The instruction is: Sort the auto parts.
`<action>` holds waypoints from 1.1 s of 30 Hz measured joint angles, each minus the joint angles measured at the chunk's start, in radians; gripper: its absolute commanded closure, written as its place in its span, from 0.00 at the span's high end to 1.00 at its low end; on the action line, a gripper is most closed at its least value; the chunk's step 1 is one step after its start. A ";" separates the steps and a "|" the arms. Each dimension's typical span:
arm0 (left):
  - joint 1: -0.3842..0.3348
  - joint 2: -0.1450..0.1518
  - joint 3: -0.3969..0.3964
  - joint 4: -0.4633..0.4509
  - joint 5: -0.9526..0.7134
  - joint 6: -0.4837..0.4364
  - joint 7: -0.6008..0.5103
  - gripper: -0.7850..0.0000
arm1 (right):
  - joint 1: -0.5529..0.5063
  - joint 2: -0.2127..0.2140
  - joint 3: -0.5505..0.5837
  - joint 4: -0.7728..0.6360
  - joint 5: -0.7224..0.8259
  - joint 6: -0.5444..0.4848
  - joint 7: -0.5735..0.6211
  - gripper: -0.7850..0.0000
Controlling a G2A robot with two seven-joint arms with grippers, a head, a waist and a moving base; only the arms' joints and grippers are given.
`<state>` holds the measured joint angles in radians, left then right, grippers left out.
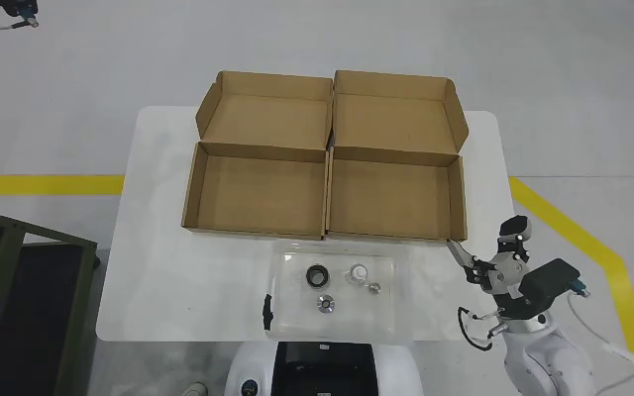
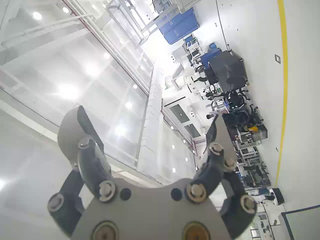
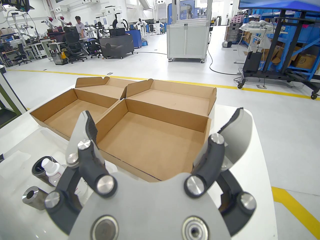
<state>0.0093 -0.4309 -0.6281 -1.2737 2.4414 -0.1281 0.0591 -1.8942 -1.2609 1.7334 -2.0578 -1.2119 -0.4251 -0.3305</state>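
Top view: a white table (image 1: 158,247) with rounded corners takes up the middle of the frame. Two brown cardboard boxes sit side by side on its upper half, touching along their shared wall. The left box (image 1: 256,195) and the right box (image 1: 394,198) each have a lid folded back toward the top of the frame, and their plain brown floors show. Their outer walls stop short of the table's left and right edges, leaving strips of white tabletop on both sides.

Just below the boxes, at lower centre, lies a clear plastic tray (image 1: 289,297), close to the table's near edge. White tabletop stretches to its left and right.

The right gripper (image 3: 162,116) hangs over the table's lower right corner in the top view, beside the right box's near corner, with its fingers spread wide apart. The left gripper (image 2: 146,116) points up at the room's ceiling, its fingers likewise spread apart and holding nothing.

The auto parts lie in the tray, apart from one another:
- A black ring (image 1: 318,274).
- A small white bottle (image 1: 357,272).
- A short metal cylinder (image 1: 325,304) with a hole through its centre.
- A tiny metal piece (image 1: 374,288).

A small dark item (image 1: 264,312) sits at the tray's left rim, too small to identify.
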 measured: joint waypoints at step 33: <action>0.000 0.000 0.000 0.000 0.000 0.000 0.000 1.00 | 0.104 0.023 -0.128 -0.050 -0.112 -0.281 0.190 1.00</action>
<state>0.0093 -0.4309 -0.6281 -1.2737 2.4414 -0.1281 0.0591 -1.7907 -1.2375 1.6054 -2.1076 -1.3235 -0.7066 -0.1406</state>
